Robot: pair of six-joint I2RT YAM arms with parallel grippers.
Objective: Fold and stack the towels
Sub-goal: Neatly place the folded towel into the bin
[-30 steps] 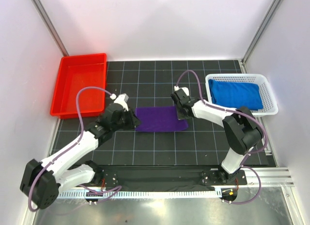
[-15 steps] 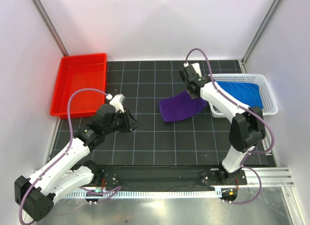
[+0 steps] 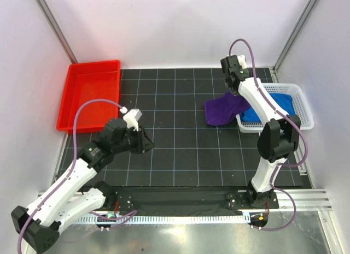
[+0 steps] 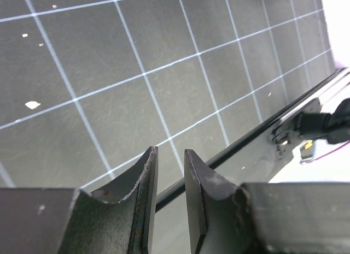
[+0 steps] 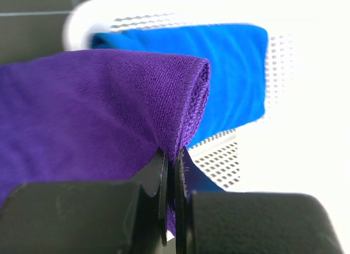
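Observation:
The folded purple towel [image 3: 223, 110] hangs from my right gripper [image 3: 236, 90], above the mat at the left rim of the white basket [image 3: 306, 113]. In the right wrist view the gripper [image 5: 174, 155] is shut on the purple towel [image 5: 98, 112] at its folded edge. Behind it, the blue towel [image 5: 229, 74] lies folded inside the basket [image 5: 221, 155]. From above, the blue towel [image 3: 280, 104] fills most of the basket. My left gripper [image 3: 146, 142] hovers low over the mat at the left. Its jaws [image 4: 170, 155] stand a little apart with nothing between them.
A red tray [image 3: 70, 101] stands at the back left, off the mat's corner. The black gridded mat [image 3: 180, 155] covers the table. In the left wrist view, the mat's near edge and a metal rail [image 4: 306, 123] run along the right.
My right gripper has lifted the purple towel off the middle of the mat and carried it back and right to the basket's edge. My left gripper has drawn away from the towel, slightly nearer.

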